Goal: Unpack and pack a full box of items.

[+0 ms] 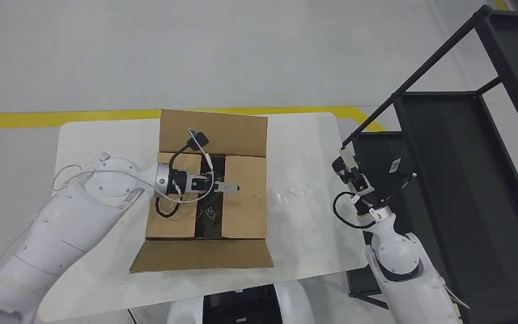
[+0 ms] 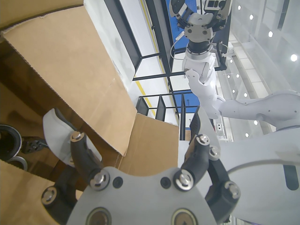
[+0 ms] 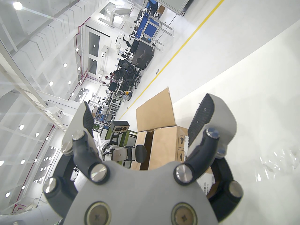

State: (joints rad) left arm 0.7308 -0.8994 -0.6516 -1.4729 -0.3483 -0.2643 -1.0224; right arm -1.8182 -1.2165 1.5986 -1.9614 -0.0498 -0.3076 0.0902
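Narrow gap between flaps (image 1: 243, 198) of box (image 1: 212, 130)

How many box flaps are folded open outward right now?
2: the far flap, spread away from the robot, and the near flap, toward it. The left-side flap and right-side flap fold inward over the opening.

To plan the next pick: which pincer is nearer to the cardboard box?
Left. The left pincer hangs over the open cardboard box; the right pincer is apart from it, by the table's edge.
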